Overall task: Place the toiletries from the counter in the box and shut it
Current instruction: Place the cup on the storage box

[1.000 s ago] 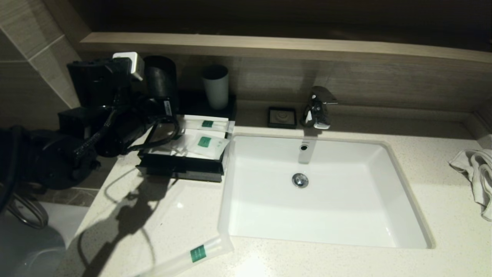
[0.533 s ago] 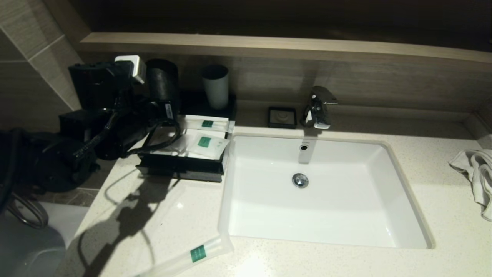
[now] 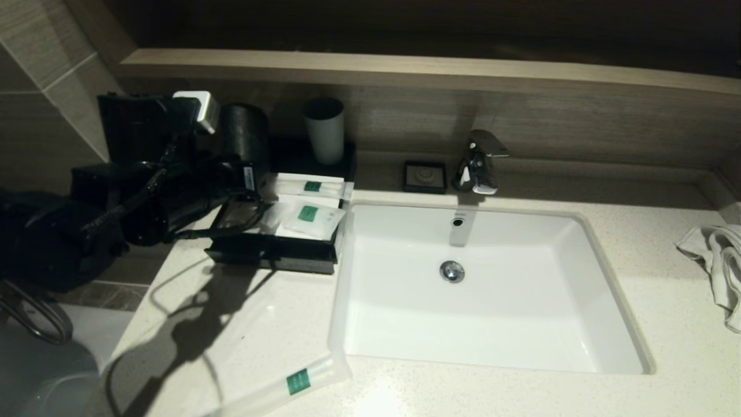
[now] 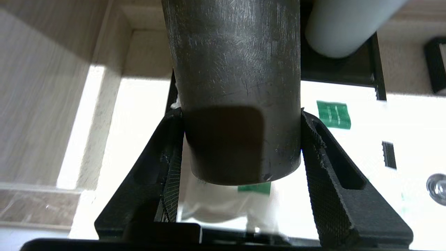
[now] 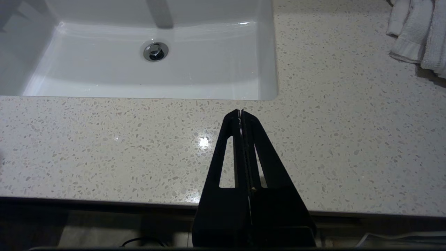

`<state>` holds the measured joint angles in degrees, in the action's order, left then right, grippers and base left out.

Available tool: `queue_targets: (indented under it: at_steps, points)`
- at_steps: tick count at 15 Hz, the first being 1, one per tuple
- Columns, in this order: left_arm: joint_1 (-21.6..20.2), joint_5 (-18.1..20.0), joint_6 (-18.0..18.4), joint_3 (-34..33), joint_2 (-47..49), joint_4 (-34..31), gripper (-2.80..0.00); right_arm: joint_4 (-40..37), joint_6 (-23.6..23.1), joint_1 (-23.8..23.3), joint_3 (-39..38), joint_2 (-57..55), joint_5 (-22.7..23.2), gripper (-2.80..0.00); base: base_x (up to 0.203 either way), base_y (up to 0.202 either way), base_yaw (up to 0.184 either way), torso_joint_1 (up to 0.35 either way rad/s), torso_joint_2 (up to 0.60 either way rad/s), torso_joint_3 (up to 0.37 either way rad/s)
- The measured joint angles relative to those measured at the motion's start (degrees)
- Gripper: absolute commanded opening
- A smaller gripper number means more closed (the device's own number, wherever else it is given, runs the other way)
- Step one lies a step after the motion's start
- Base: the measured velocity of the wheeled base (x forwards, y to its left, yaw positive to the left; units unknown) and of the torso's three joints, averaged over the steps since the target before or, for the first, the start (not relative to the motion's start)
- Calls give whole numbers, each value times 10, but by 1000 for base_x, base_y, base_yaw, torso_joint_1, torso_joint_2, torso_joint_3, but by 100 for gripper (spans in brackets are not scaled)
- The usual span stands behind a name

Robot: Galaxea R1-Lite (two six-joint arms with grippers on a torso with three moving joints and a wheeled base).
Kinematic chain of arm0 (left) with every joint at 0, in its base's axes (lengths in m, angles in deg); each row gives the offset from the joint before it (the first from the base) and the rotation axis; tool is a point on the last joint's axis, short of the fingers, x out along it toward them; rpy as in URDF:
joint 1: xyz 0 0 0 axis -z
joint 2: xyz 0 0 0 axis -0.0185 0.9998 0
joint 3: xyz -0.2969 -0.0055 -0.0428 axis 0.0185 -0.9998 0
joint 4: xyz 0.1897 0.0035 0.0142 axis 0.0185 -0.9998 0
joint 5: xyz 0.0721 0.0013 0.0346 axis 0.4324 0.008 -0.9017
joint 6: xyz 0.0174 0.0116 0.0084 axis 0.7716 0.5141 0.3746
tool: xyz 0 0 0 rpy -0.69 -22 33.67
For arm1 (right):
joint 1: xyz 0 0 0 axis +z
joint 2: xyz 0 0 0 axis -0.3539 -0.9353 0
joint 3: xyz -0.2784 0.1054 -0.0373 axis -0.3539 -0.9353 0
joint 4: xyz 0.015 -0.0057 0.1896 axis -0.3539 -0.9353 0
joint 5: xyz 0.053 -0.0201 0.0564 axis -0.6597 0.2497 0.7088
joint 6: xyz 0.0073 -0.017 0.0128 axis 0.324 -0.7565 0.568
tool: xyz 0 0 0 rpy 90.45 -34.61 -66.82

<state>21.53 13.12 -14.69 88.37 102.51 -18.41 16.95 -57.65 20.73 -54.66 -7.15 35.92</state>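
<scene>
A: Item one, toiletries. Location?

B: One long slim packet (image 3: 289, 384) lies on the surface (image 3: 521, 394) at its near edge, just beside the sink basin (image 3: 480, 289)'s near left corner; long axis runs diagonally, upper end toward the basin. A second long packet (image 3: 310, 186) lies on the box (image 3: 272, 255), long axis left to right along the back. A pillow pouch (image 3: 307, 218) sits in front of it, turned slightly askew.

A: Markings?

B: Each carries a small green square label; the print on them cannot be read.

A: Item two, left gripper (image 4: 240, 146)?

B: Above the box's back left part. Its fingers (image 4: 327, 167) are pressed against either side of a black tumbler (image 4: 233, 87), which stands upright between them. In the left wrist view another pouch (image 4: 223, 202) shows beyond the tumbler's base, lying between the two fingers and apart from both.

A: Item three, right gripper (image 5: 241, 112)?

B: Parked over the surface's near edge in front of the basin, fingers pressed together, nothing between them.

A: Sundries?

B: Grey tumbler (image 3: 325, 131) behind the box, small black square dish (image 3: 425, 176), tap (image 3: 477, 162), white towel (image 3: 718, 260) at far right.
</scene>
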Motion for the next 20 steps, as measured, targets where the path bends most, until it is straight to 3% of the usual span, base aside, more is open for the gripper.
queue_targets:
  at_steps: [10, 20]
  points:
    - [-2, 0, -1, -31, -103, -160, -280, 0, 0, 0, 0, 0, 0, -280, 0, 0, 0, 0, 0, 0]
    - [-2, 17, -9, -94, -155, -158, -280, 0, 0, 0, 0, 0, 0, -280, 0, 0, 0, 0, 0, 0]
